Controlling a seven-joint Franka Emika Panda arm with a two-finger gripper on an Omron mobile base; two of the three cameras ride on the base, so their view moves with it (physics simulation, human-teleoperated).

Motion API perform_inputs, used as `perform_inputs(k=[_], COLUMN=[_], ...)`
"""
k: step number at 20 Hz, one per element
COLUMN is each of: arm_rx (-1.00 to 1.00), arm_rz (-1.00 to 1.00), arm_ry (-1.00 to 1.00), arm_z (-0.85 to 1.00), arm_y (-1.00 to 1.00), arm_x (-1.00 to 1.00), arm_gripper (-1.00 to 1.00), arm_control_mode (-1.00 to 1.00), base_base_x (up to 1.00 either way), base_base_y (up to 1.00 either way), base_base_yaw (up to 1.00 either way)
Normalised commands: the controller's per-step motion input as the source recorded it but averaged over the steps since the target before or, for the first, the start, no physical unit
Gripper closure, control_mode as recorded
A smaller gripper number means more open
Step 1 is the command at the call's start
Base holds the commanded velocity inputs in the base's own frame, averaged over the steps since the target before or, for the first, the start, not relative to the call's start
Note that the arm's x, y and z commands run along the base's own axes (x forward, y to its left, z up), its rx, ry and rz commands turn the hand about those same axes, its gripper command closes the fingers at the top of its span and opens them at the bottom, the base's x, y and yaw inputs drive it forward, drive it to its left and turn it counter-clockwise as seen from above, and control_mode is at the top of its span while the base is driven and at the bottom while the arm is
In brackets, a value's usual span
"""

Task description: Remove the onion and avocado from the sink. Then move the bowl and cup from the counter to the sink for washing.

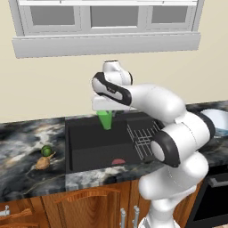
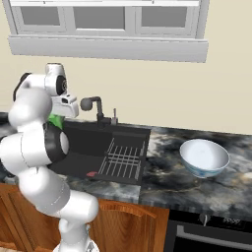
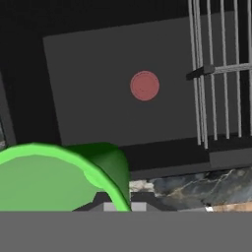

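The pincer [image 1: 107, 116] holds the green cup [image 1: 106, 120] over the black sink [image 1: 89, 147], with the bowl [image 2: 204, 157] on the table [image 2: 197, 189] to the right.

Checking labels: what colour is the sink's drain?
Dull red drain, clearest in the hand view.

The arm held the gripper [image 2: 63, 114] above the left end of the sink [image 2: 123, 132], its jaws hidden behind the white hand, with a sliver of the green cup [image 2: 55, 121] showing directly beneath them. To the right of the jaws stood the dark faucet [image 2: 96, 108], and lower right of them lay the wire rack [image 2: 120, 160]. Far right of the jaws, well apart, 1 white bowl [image 2: 204, 157] sat upright on the marbled counter [image 2: 167, 177].
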Motion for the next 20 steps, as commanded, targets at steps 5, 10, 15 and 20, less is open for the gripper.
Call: perform_inputs(k=[5, 10, 15, 20], arm_rx=[0.01, 0.02, 0.0, 0.0], arm_rz=[0.03, 0.0, 0.0, 0.0], arm_ry=[0.0, 0.0, 0.0, 0.0], arm_z=[-0.22, -0.21, -0.23, -0.22], arm_y=[0.17, 0.18, 0.16, 0.13], arm_x=[0.32, 0.31, 0.28, 0.19], arm_gripper=[1.0, 1.0, 1.0, 1.0], arm_control_mode=[-1.0, -1.0, -1.0, -1.0], base_base_x=[0.0, 0.0, 0.0, 0.0], base_base_y=[0.0, 0.0, 0.0, 0.0], base_base_yaw=[0.0, 0.0, 0.0, 0.0])
